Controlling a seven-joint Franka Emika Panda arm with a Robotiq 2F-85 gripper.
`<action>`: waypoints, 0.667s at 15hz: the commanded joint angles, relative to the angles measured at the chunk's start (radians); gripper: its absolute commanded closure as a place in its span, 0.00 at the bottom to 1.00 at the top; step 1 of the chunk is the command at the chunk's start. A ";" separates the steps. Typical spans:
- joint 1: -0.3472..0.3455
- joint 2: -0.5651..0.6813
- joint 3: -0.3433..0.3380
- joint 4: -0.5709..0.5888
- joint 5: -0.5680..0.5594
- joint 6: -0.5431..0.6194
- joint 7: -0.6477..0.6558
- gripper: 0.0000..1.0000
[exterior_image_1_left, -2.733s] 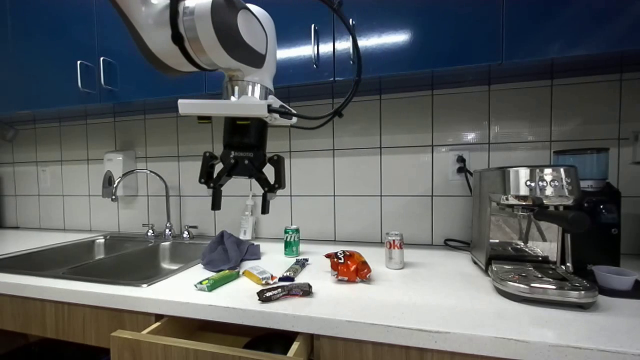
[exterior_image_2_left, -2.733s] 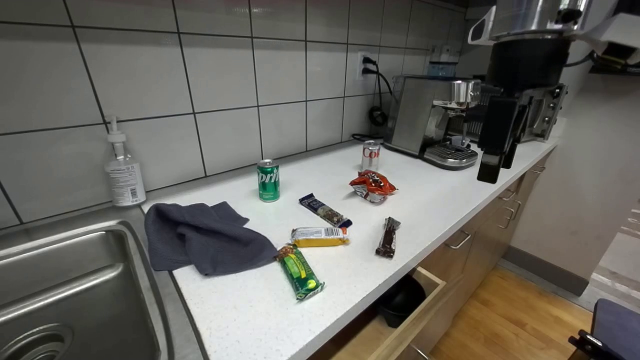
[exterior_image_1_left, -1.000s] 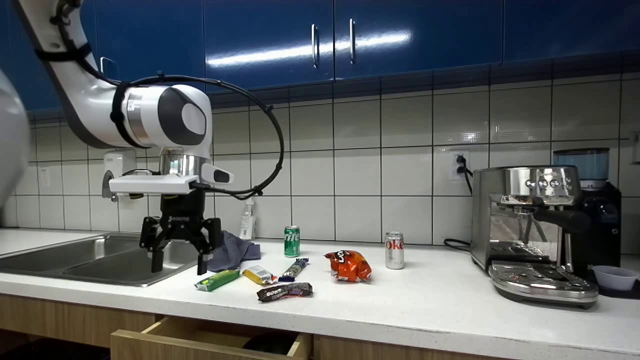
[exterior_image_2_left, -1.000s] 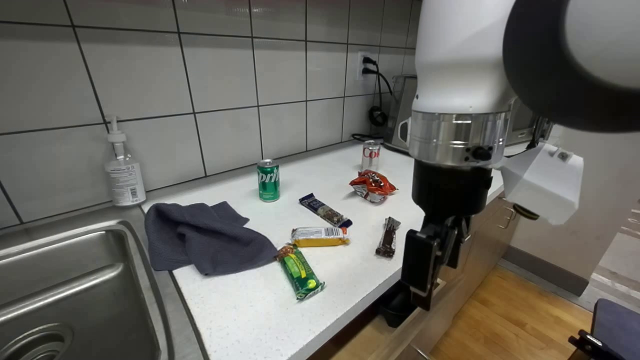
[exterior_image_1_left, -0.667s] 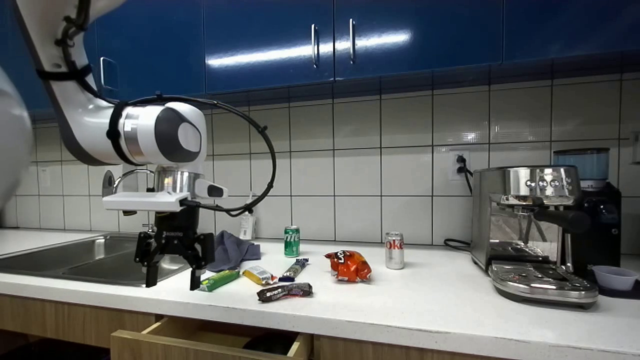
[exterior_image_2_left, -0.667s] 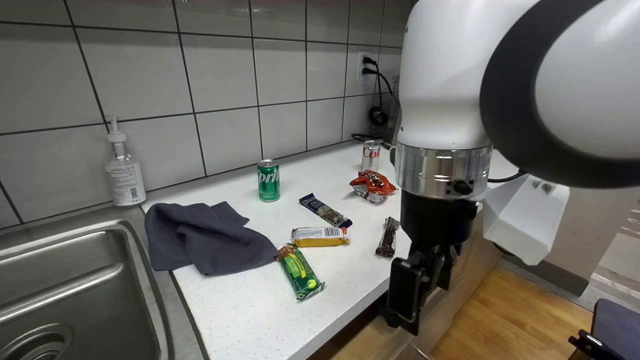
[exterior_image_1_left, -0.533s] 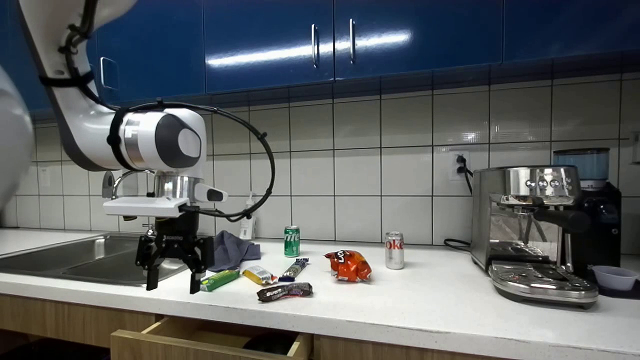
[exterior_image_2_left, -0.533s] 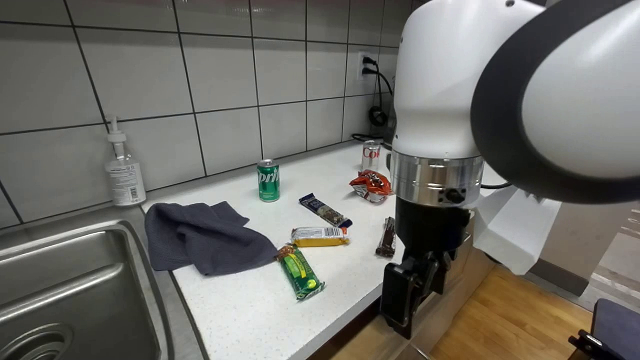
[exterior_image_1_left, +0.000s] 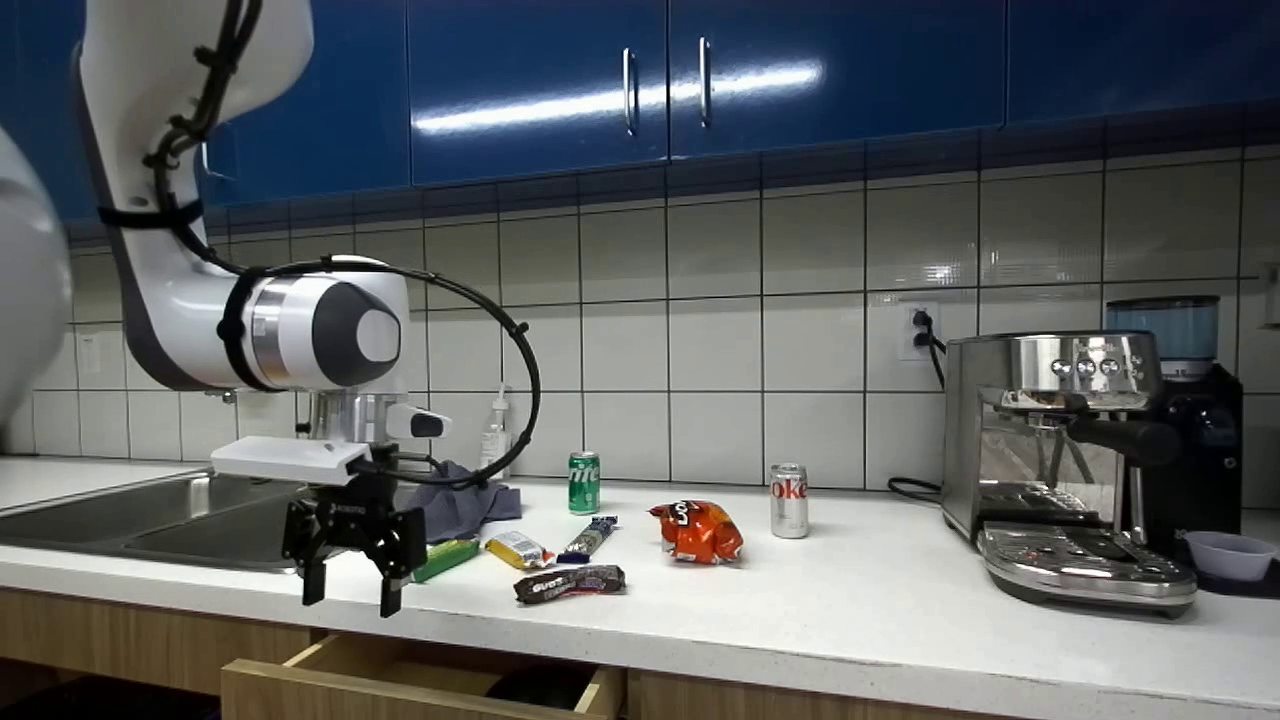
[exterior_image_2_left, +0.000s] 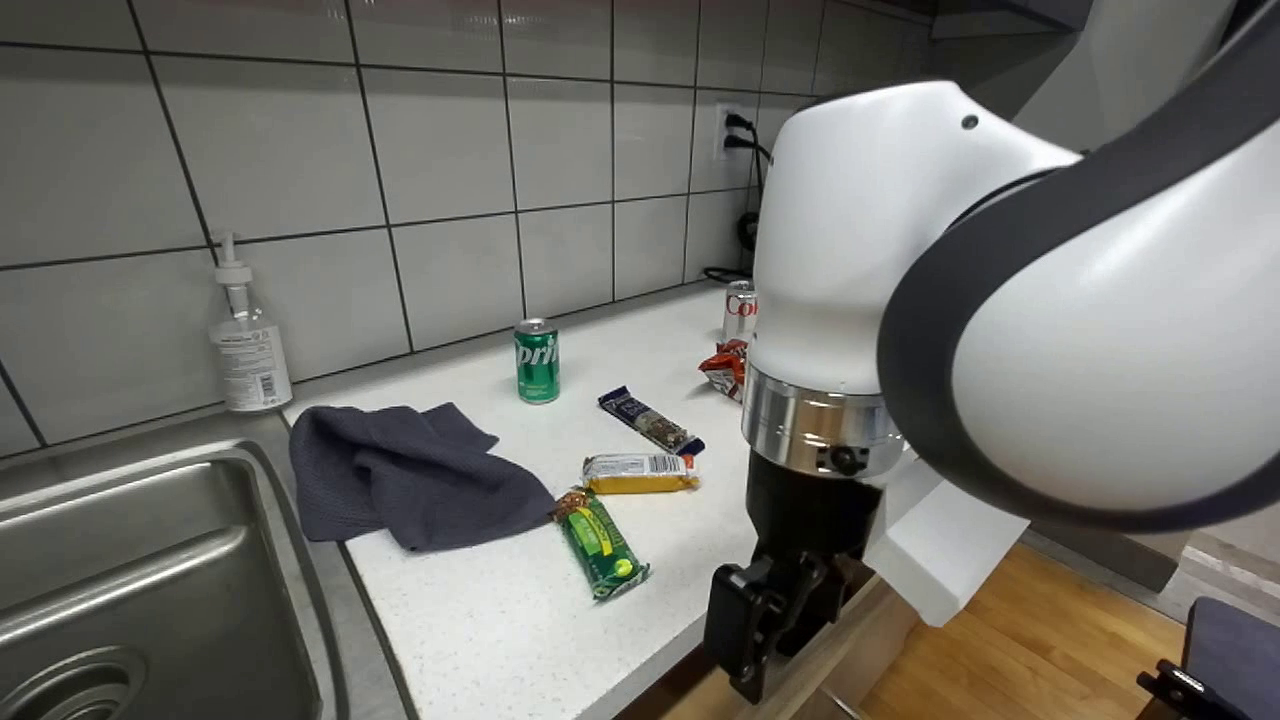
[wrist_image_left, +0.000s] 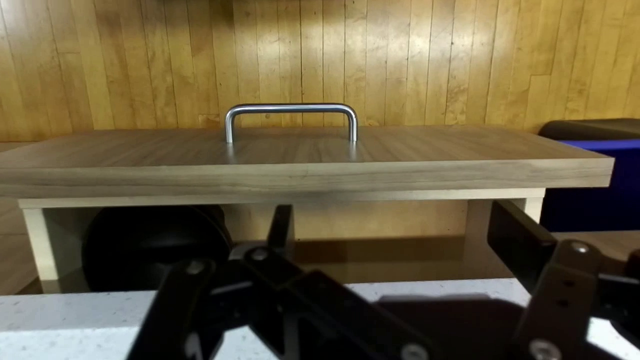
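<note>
Blue cabinets fill the top of an exterior view, and below them stretches a white countertop. The white arm hangs before it with the black gripper at its lower end; the hours that follow are read from there, as the view shows them. At ten o'clock lies the steel sink; at five, under the countertop's front edge, the wooden drawer stands open; just short of three, well apart, stands the espresso machine. The gripper has its two jaws spread wide and hangs above the drawer, apart from it; in the wrist view the drawer's inside shows through the gap between the jaws. A gray towel lies bunched toward two o'clock, beside the sink. In the wrist view, a round black vessel sits inside the drawer at nine o'clock from the jaws. In an exterior view, a soap bottle stands behind the towel, between one and two. A red chip bag rests just before three, with a silver can upright a little beyond it, while a green can stands at two. A green bar lies near the gripper at two, partly hidden behind it; a yellow bar and a navy bar lie near each other between two and three; a dark brown bar lies at three.
</note>
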 joint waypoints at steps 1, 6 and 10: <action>0.005 0.087 -0.014 0.052 -0.035 0.058 0.073 0.00; 0.019 0.189 -0.079 0.103 -0.089 0.132 0.122 0.00; 0.036 0.254 -0.120 0.129 -0.100 0.189 0.130 0.00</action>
